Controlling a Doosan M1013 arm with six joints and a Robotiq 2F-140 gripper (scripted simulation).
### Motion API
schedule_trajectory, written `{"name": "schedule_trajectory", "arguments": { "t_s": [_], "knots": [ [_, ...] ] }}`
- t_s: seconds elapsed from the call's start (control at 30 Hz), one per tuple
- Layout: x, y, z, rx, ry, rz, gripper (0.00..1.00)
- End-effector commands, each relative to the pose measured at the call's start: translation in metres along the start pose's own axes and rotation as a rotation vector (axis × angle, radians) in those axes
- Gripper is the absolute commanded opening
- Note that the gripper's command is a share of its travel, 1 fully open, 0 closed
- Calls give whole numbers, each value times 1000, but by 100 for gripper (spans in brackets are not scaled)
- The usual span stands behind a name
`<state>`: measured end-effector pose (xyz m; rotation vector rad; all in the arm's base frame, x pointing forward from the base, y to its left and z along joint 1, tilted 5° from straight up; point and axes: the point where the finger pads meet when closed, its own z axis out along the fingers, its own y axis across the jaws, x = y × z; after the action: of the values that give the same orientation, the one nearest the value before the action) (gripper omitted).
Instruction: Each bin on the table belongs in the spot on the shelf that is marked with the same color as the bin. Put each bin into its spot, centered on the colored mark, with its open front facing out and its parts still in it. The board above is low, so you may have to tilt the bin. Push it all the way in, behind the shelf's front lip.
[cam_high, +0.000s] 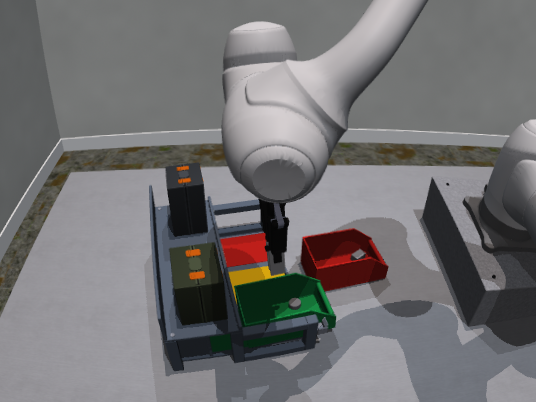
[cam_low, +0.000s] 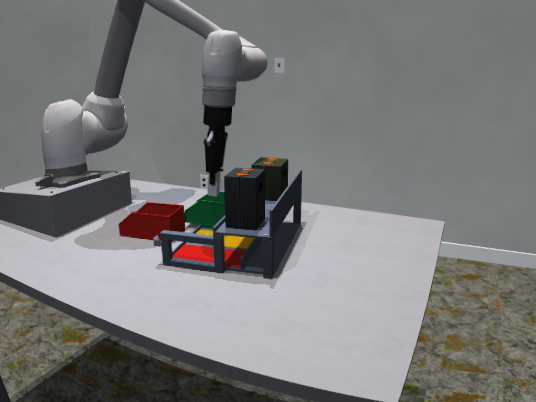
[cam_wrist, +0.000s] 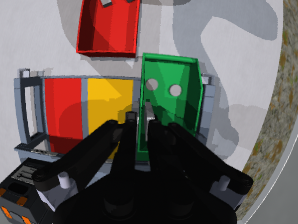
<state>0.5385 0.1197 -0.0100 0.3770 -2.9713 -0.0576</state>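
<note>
My gripper (cam_high: 276, 266) (cam_low: 213, 190) (cam_wrist: 141, 110) is slightly open and empty, just above the inner side wall of the green bin. The green bin (cam_high: 272, 312) (cam_low: 202, 212) (cam_wrist: 172, 112) sits at the green end of the shelf (cam_high: 240, 345) (cam_low: 218, 255) (cam_wrist: 208, 107), its rear at the upper board and its open front sticking out over the front edge. Round grey parts lie in it. The red bin (cam_high: 345, 275) (cam_low: 150, 222) (cam_wrist: 107, 32) stands on the table in front of the shelf, with grey parts inside. The red mark (cam_high: 245, 249) (cam_low: 195, 253) (cam_wrist: 62, 110) and yellow mark (cam_high: 247, 276) (cam_low: 237, 242) (cam_wrist: 107, 102) are uncovered.
A black case (cam_high: 187, 210) (cam_low: 245, 200) and an olive case (cam_high: 200, 302) (cam_low: 275, 185) stand on the upper board. A panel rises behind them. The robot's base block (cam_high: 460, 275) (cam_low: 95, 205) stands beyond the red bin. No yellow bin shows.
</note>
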Motion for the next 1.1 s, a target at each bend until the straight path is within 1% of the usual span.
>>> {"name": "schedule_trajectory", "arguments": {
  "t_s": [0.0, 0.27, 0.33, 0.7, 1.07],
  "knots": [
    [0, 0, -5, 0, 0, 0, 15],
    [1, 0, -19, 0, 0, 0, 15],
    [1, 0, -19, 0, 0, 0, 15],
    [3, 0, -35, 0, 0, 0, 15],
    [3, 0, -44, 0, 0, 0, 15]
  ]
}}
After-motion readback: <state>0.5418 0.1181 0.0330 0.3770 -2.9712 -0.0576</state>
